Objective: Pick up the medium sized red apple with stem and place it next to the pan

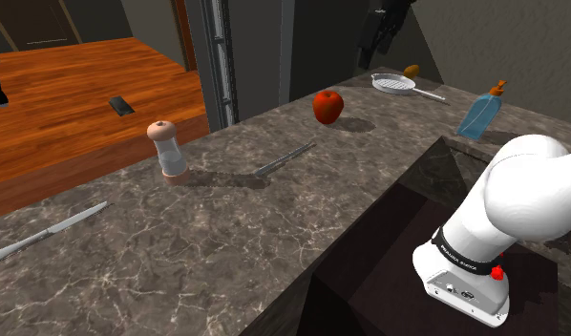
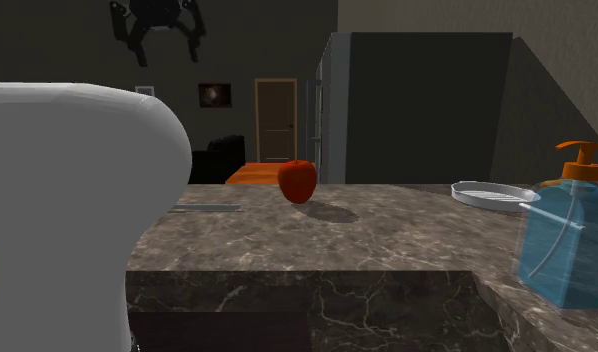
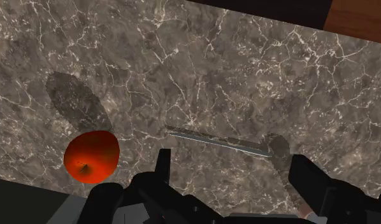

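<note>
One red apple (image 1: pixel 328 105), with a dark stem mark on its upper side, sits on the marbled counter (image 1: pixel 226 239) close to the far edge. It is well apart from the pale pan (image 1: pixel 393 83), which lies farther along that edge toward the far corner. The gripper (image 2: pixel 168 45) hangs high above the counter, spread wide and holding nothing. In the wrist view the apple lies off to one side of the fingers (image 3: pixel 162 167), not between them. A table knife (image 3: pixel 218 140) lies on the stone closer to the gripper's line. Handling, by judgement: rigid, round, glossy skin, fairly light. It is likely to roll if nudged and to slip out if pinched too high or too low. The best hold looks to be across the widest girth, fingers coming straight down on either side of the stem, centred. Skin would bruise under a hard squeeze, so modest force. Writing: a dark band on the arm's base (image 1: pixel 462 258) carries pale lettering, too small to read. The blue soap bottle (image 1: pixel 479 115) with an orange pump shows no label.
</note>
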Controlling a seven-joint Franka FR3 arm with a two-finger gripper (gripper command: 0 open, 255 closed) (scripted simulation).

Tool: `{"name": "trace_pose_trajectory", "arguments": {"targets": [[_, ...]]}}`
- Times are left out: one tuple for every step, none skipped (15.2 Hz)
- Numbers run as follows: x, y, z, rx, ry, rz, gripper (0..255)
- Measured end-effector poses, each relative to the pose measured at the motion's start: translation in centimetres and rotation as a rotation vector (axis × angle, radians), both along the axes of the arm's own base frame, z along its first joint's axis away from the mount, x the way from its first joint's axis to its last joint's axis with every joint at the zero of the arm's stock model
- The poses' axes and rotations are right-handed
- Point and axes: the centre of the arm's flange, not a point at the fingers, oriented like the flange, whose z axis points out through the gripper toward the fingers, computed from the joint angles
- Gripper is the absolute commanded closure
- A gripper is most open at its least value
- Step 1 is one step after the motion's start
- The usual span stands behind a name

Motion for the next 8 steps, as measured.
{"name": "trace_pose_trajectory", "arguments": {"targets": [[0.0,0.0,0.0,0.000,0.000,0.000,0],[0.5,-0.4,-0.3,0.000,-0.005,-0.011,0],[0.9,-0.9,-1.0,0.000,-0.012,-0.027,0],[1.7,-1.4,-1.5,0.000,-0.022,-0.047,0],[2.6,-2.0,-2.1,0.000,-0.032,-0.068,0],[3.1,-2.4,-2.8,0.000,-0.043,-0.089,0],[3.9,-2.7,-3.7,-0.001,-0.053,-0.111,0],[4.5,-3.2,-4.5,0.000,-0.065,-0.133,0]]}}
